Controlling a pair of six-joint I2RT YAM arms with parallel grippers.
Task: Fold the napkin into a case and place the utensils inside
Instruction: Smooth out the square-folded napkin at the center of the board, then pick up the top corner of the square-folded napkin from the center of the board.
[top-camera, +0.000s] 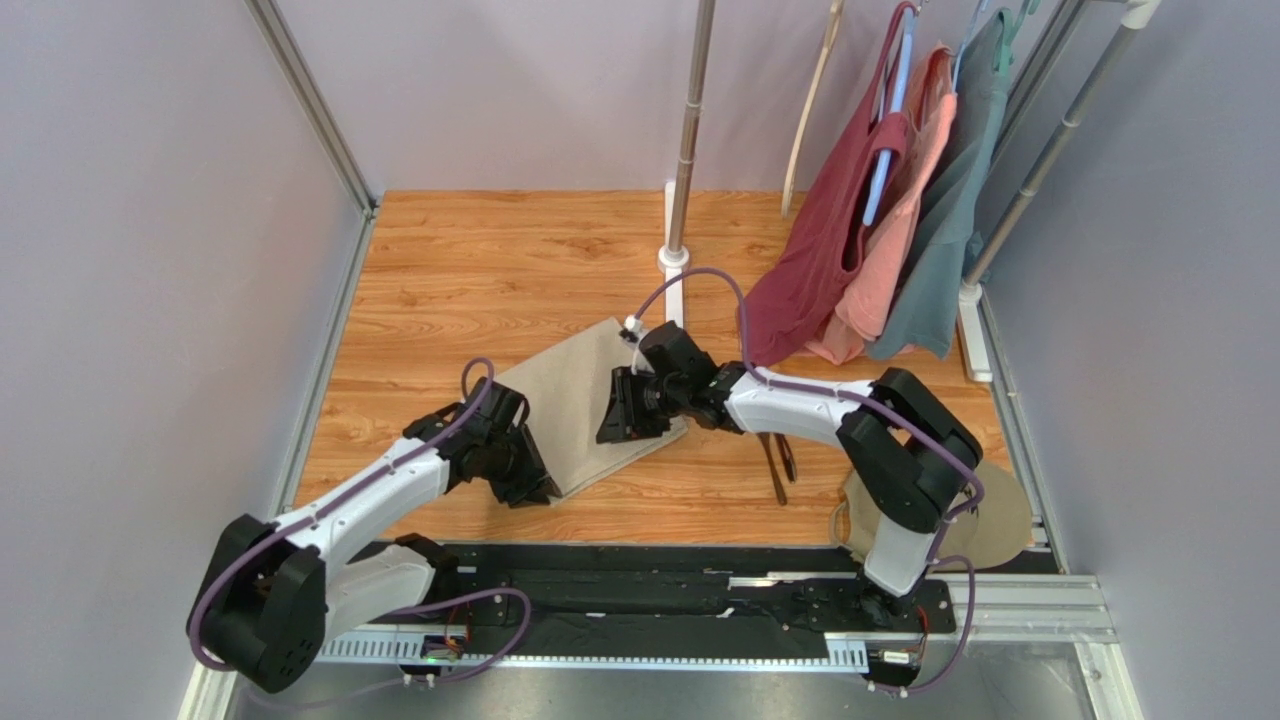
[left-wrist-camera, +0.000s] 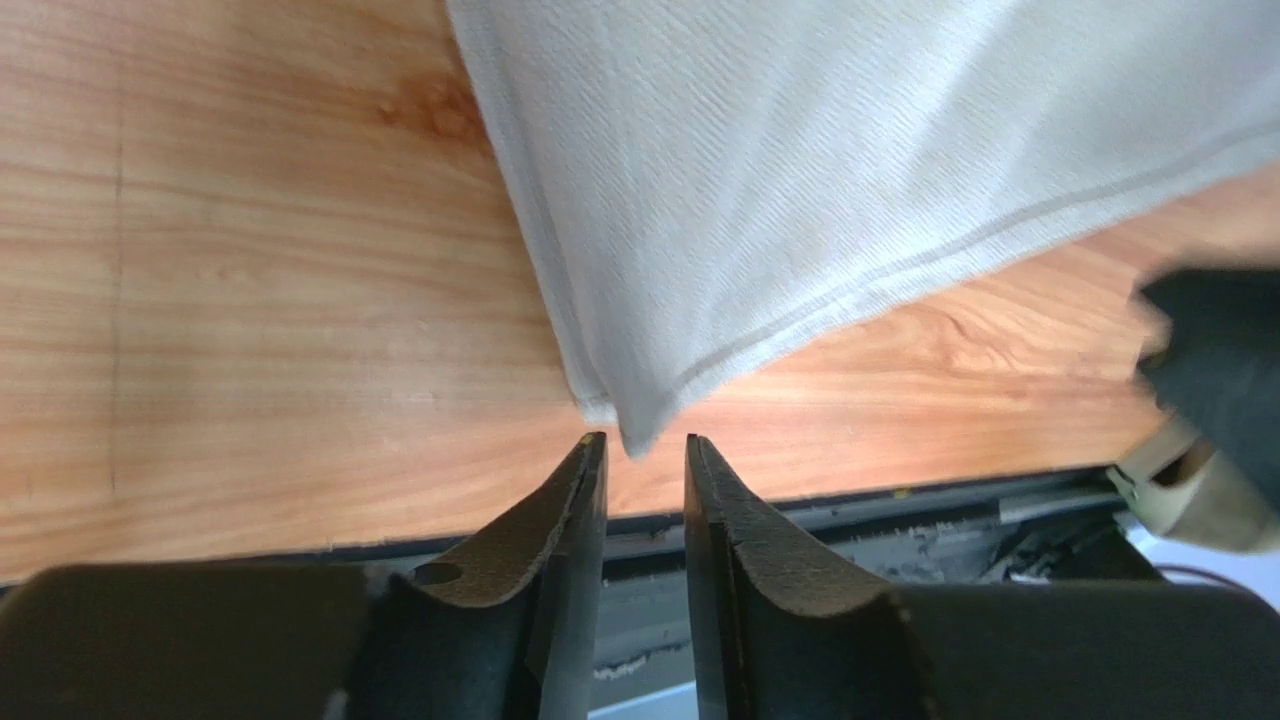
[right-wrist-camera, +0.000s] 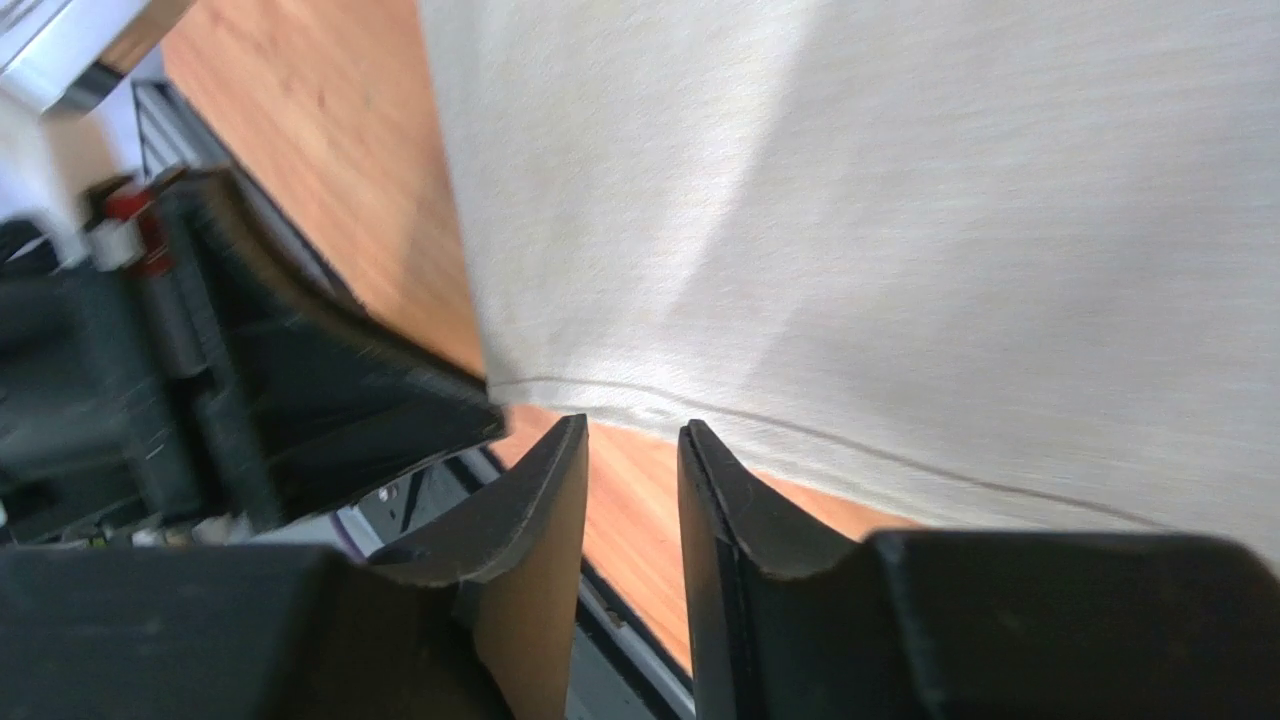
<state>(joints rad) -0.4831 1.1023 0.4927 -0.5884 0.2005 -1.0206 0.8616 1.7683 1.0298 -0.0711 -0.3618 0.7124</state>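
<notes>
Barely parted jaws at the napkin's near edge

At lower left of the top view, the left gripper (top-camera: 529, 477) sits low at the near-left corner of the napkin (top-camera: 579, 405). Its wrist view shows the corner tip just beyond the fingertips, with the jaws a little apart and nothing between them, so the cloth is not gripped. The napkin lies flat on the table (top-camera: 451, 270), left of centre, and the folding looks unfinished. At its right edge the right gripper (top-camera: 619, 417) is a little higher, jaws likewise slightly open and empty, the hem just past the tips. Both probably sit at the edge to pinch or let go of a fold. Right of centre, the utensils (top-camera: 778, 458) lie on bare wood, well apart from the cloth, presumably kept aside until the folding is done
</notes>
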